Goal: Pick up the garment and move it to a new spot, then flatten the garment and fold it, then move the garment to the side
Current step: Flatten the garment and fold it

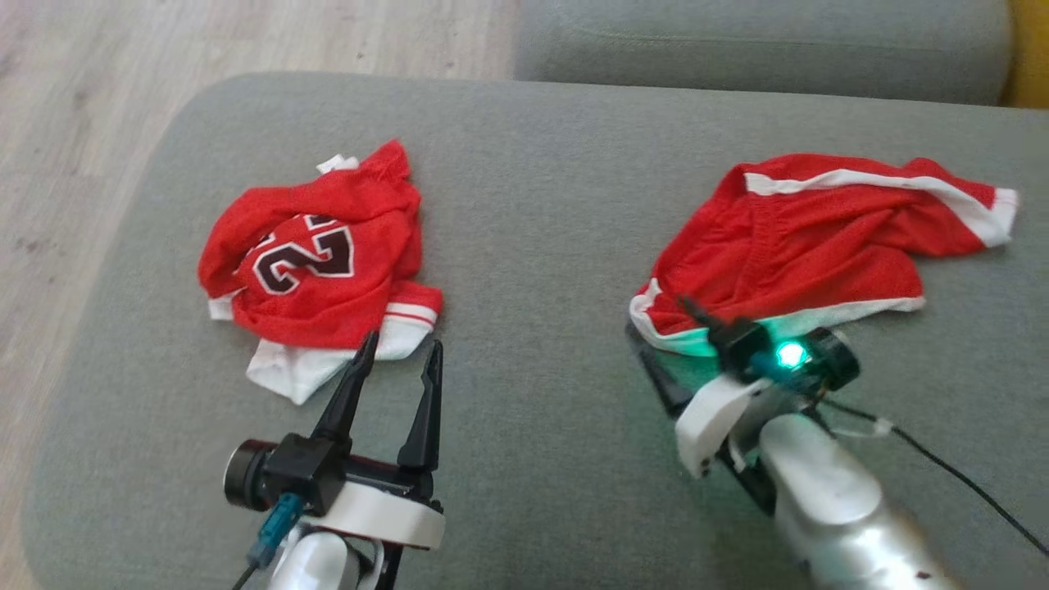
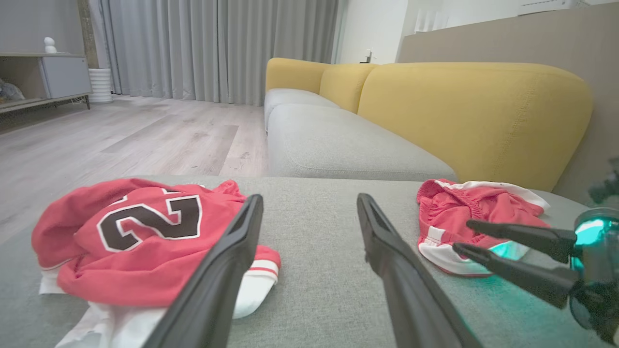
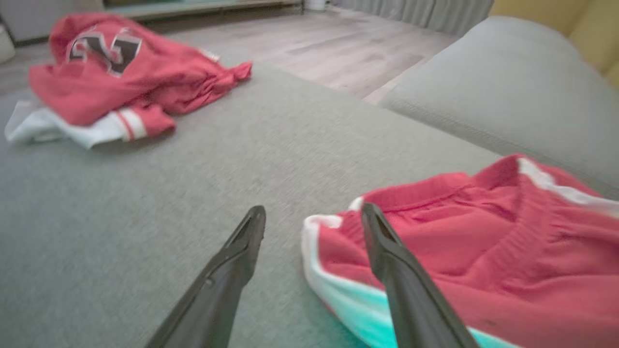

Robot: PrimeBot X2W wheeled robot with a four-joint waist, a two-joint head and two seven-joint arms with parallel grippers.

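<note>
Two red garments lie on a grey cushion (image 1: pixel 533 246). A crumpled jersey (image 1: pixel 311 262) (image 2: pixel 135 241) (image 3: pixel 121 72) with a dark number and white trim is on the left. Red shorts (image 1: pixel 803 238) (image 2: pixel 464 208) (image 3: pixel 483 241) with white side stripes are spread on the right. My left gripper (image 1: pixel 405 340) (image 2: pixel 309 198) is open just right of the jersey's near white edge, holding nothing. My right gripper (image 1: pixel 657 318) (image 2: pixel 463 235) (image 3: pixel 313 212) is open at the shorts' near left corner. One finger lies over the white hem and the other is on the cushion.
The cushion's rounded left edge drops to a wooden floor (image 1: pixel 82 123). A second grey seat (image 1: pixel 737 41) lies beyond, with a yellow sofa back (image 2: pixel 474 111) behind it. A black cable (image 1: pixel 942 467) trails from my right wrist over the cushion. Bare cushion separates the two garments.
</note>
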